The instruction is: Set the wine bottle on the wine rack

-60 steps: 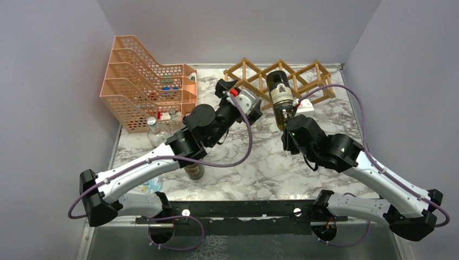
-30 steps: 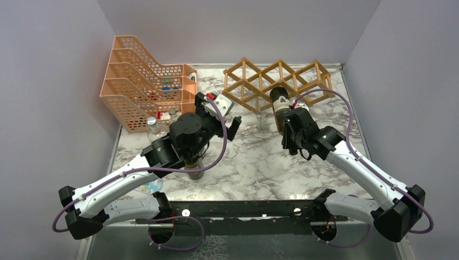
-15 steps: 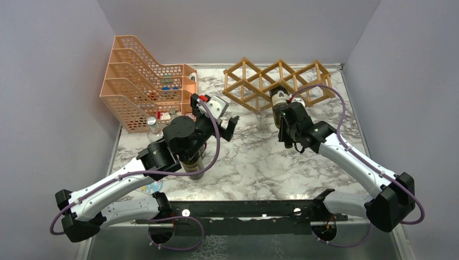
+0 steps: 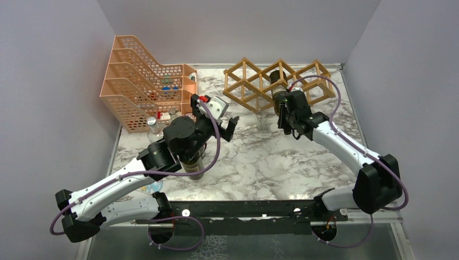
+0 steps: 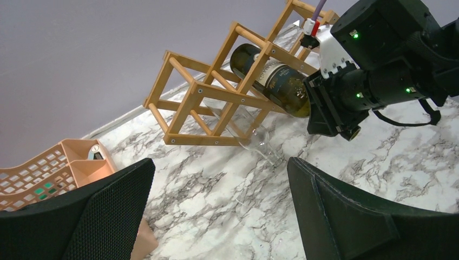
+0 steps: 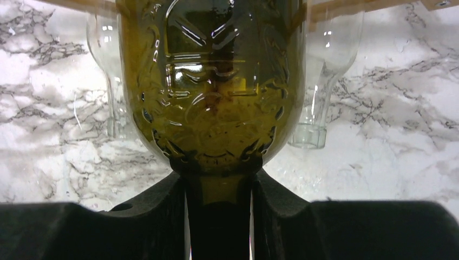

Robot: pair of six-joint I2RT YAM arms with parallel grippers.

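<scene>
Nearest to us, both arms reach out from the near edge over the marble table [image 4: 254, 162]. A dark cylindrical container [image 4: 194, 167] stands upright under the left arm, and we cannot tell what is in it. A little farther out, the left gripper [image 5: 221, 168] hangs above bare marble with its fingers spread as wide as they go and nothing between them, facing the rack from well short of it. To the right and farther back, the right gripper [image 6: 219, 216] is clamped on the neck of the wine bottle [image 5: 276, 81]. In the right wrist view we see both pads pressed against the dark green glass just below the shoulder. The bottle lies on its side inside a diamond cell of the wine rack [image 4: 249, 81], in what looks to us like the middle one. Its labelled body sits among the wooden slats, its base points to the back wall, and its shoulder and neck stick out toward the gripper. A clear glass bottle [image 5: 260, 146] lies low in the rack, with its neck poking out onto the marble just beside the wine bottle. It looks empty. At the back left stands the orange mesh tray [image 4: 141, 81], whose tiered compartments hold small capped items [image 4: 168, 84] with blue and red tops, too small for us to identify. A small clear bottle [image 4: 153, 127] stands just in front of the tray.
</scene>
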